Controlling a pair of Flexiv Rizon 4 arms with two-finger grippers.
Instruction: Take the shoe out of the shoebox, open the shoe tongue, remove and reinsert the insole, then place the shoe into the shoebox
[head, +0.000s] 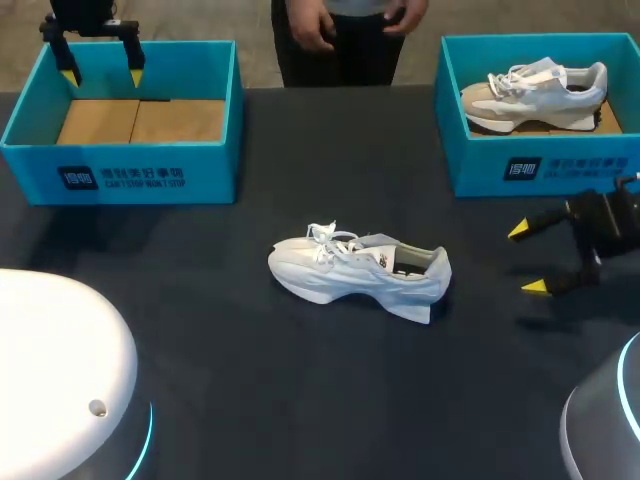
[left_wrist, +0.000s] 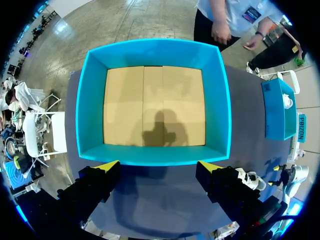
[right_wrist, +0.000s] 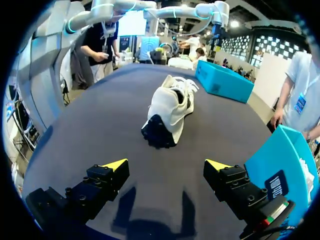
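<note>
Both sets of jaws are spread wide and pinching nothing, so neither arm has a hold on anything right now. Using the white fabric lace-up sneaker (head: 358, 272) as the anchor: it sits upright on its sole on the dark grey table (head: 250, 400), out of any box, toe toward the robot's left and heel toward its right. The right gripper (head: 527, 260) hovers near the sneaker's heel end, low over the table. In its wrist view the heel faces the yellow tips, which reads to me like a lineup for steadying or grabbing the shoe. The left gripper (head: 103, 77) is well away, far-left of the sneaker, hanging over the empty teal cardboard shoebox (head: 120, 175) with the bare brown floor. My guess is it's just parked clear of the work there. Far-right of the sneaker sits a 2nd teal cardboard shoebox (head: 560, 165) holding a beige-and-white sneaker (head: 535, 95). So step 1 looks done, and the tongue and insole work comes next. Can't tell if the insole is in.
</note>
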